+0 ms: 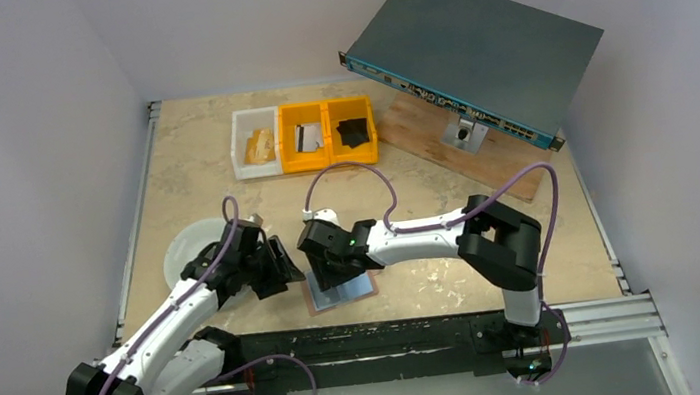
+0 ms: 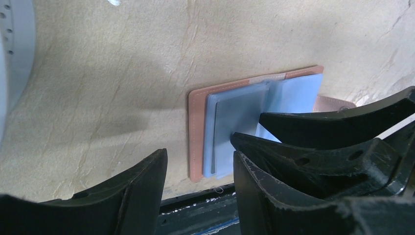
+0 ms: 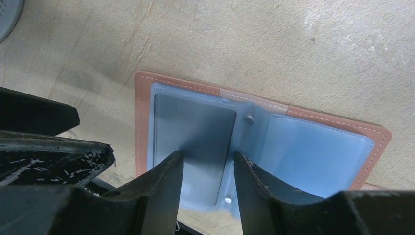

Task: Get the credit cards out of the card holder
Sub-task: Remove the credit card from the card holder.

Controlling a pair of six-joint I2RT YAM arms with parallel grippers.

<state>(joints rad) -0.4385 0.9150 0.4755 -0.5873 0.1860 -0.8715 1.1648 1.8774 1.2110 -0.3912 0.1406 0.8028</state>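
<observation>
2 tools (image 1: 284, 263) (image 1: 331, 270) low at card holder (image 1: 356, 291)

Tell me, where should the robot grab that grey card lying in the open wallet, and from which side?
The card lies flat in one half of the wallet, so only a thin edge offers purchase. Probably best: its short edge nearest the arms, approached low from the near side of the table, where the right gripper is closing. Whether the pocket opens there is unclear.
</observation>
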